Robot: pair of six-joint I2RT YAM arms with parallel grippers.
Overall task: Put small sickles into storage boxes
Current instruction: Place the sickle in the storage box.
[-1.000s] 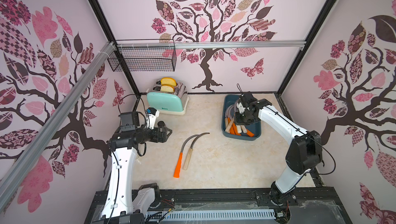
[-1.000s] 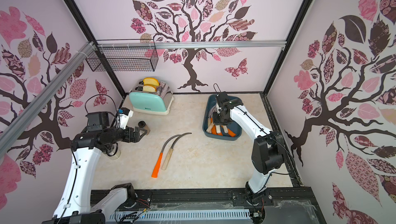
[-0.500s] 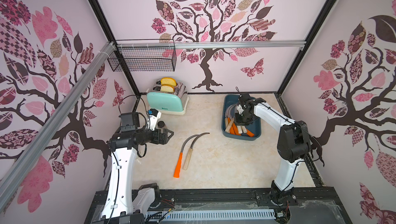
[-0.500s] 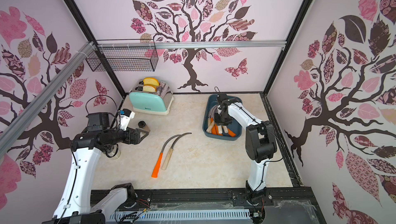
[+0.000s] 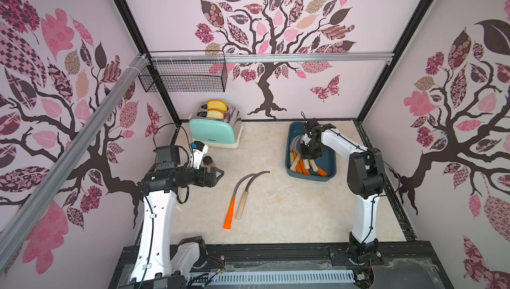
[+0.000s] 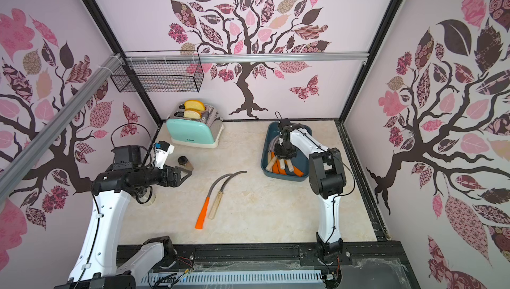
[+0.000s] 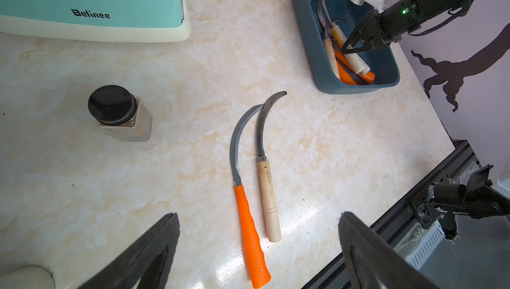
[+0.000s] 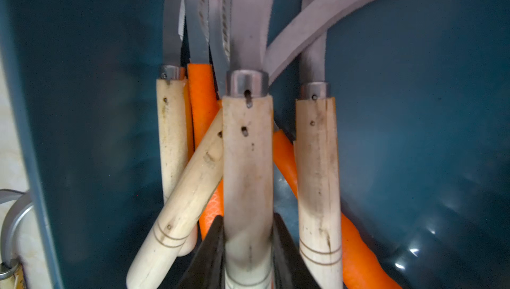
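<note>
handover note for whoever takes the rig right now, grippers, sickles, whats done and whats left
Right gripper: shut on a wood-handled sickle, low inside the tray, not yet released.
Left gripper: open, empty, above the table near the jar.
Done: other sickles lie in the tray.
Left: release the held one, then move the orange sickle and wood sickle, lying side by side mid-table.
</note>
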